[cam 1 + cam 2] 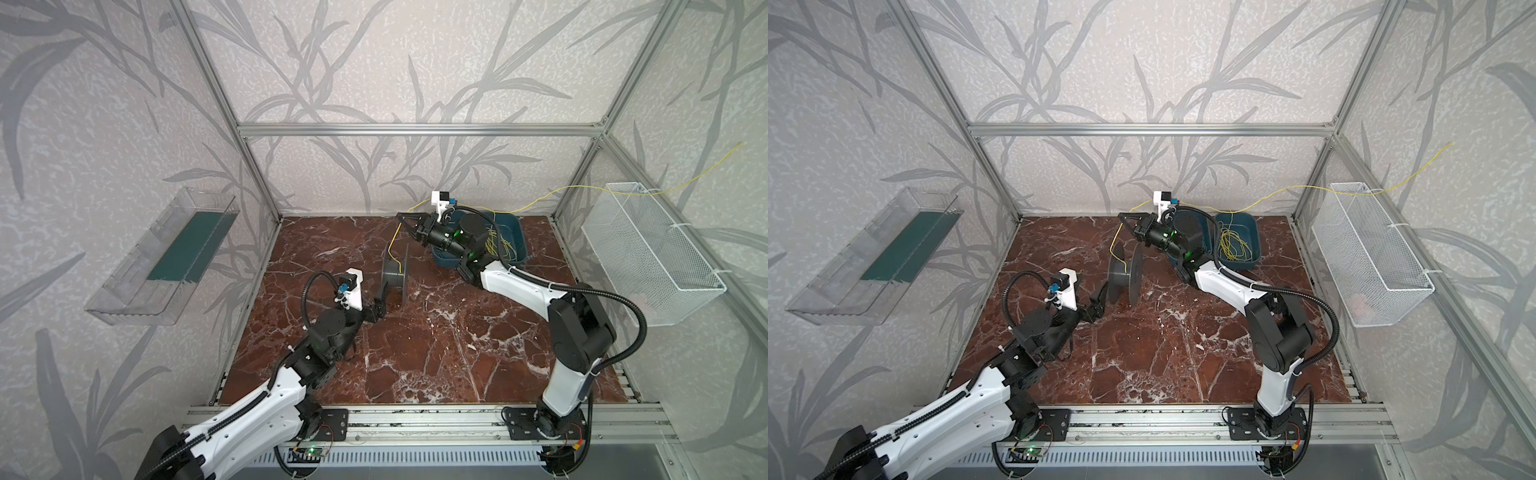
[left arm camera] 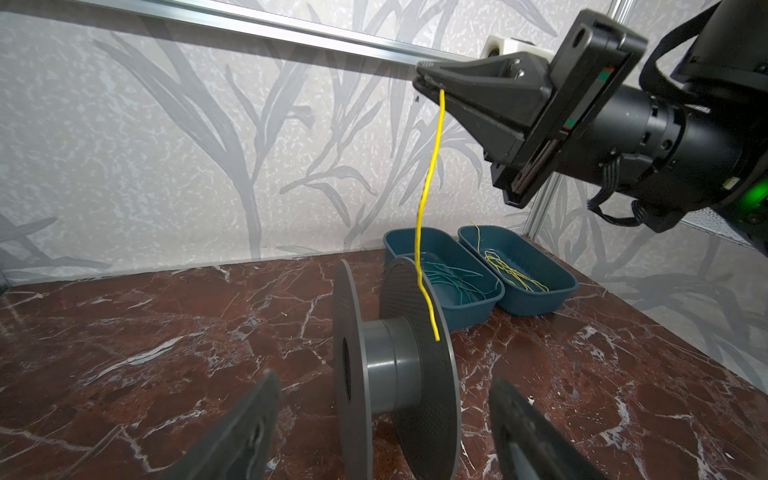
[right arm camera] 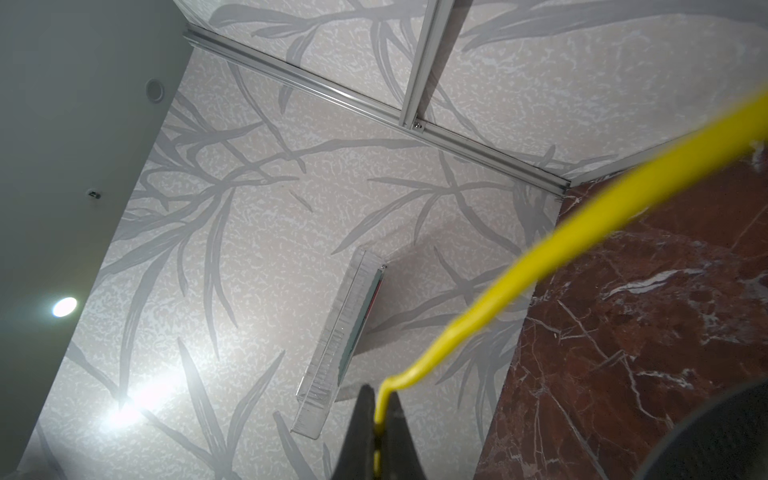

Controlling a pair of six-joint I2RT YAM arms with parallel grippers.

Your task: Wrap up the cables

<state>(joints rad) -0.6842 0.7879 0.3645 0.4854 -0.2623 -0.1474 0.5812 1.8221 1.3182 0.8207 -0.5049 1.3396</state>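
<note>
A thin yellow cable hangs from my right gripper, which is shut on it above the table. In the right wrist view the cable comes out between the pressed fingertips of the right gripper. Its free end dangles in front of a flange of the grey spool, near the hub. In both top views the spool stands mid-table. My left gripper is open just in front of the spool and holds nothing. The cable trails back toward the right wall.
Two blue trays stand at the back: one holds teal wires, the other holds loose yellow cables. A white mesh basket hangs on the right wall. A clear bin is mounted on the left wall.
</note>
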